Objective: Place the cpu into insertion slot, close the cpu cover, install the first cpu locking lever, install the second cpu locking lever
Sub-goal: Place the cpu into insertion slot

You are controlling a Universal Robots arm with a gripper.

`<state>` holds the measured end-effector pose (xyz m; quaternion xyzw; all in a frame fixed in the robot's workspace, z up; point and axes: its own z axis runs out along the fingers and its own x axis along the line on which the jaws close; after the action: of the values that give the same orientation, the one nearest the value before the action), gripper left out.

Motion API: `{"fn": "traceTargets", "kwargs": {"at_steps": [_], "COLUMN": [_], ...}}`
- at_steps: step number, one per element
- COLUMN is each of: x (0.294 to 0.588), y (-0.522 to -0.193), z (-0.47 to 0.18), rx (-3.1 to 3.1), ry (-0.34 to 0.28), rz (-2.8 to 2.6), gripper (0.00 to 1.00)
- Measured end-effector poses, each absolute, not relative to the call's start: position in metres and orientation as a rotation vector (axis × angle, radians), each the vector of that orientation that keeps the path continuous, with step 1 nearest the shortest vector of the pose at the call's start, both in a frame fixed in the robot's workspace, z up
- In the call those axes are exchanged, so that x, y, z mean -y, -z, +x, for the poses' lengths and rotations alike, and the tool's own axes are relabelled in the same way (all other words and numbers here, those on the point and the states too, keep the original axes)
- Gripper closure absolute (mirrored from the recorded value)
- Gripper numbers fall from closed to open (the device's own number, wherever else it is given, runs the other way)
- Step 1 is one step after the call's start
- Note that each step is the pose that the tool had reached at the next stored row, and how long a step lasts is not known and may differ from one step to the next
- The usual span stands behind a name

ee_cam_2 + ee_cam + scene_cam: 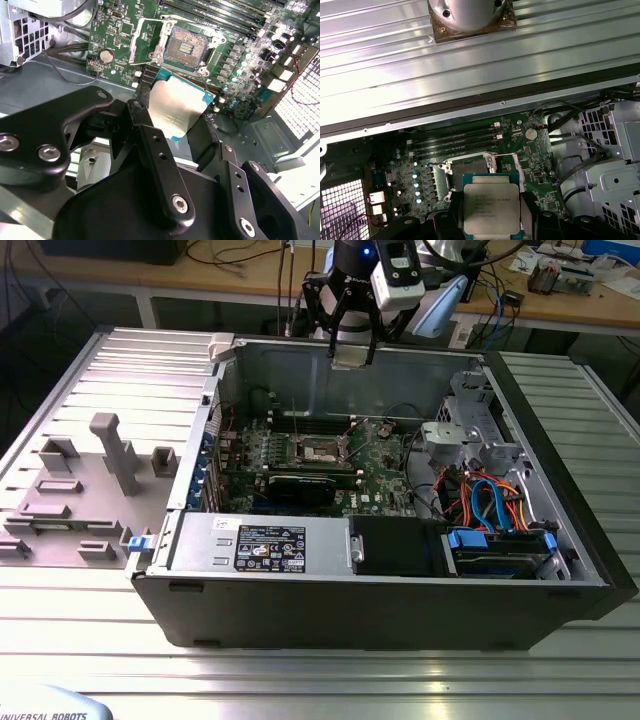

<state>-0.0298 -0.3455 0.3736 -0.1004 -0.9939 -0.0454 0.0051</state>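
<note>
Cpu is clamped flat between the two black fingers of the gripper, metal top facing the wrist cameras, gripped by opposite edges so the underside stays free for seating. It hangs in the air above the open case, well apart from the green board. Insertion slot lies bare with its dark centre exposed. Cpu cover looks swung open beside it, leaving the slot clear. Chip not yet seated.
</note>
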Motion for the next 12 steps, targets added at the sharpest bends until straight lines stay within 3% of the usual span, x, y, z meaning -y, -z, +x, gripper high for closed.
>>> {"fn": "traceTargets", "kwargs": {"at_steps": [12], "x": [0.3455], "y": [-0.3736], "z": [-0.0298], "rx": [3.112], "ry": [0.142], "rz": [-0.324], "gripper": [0.46]}}
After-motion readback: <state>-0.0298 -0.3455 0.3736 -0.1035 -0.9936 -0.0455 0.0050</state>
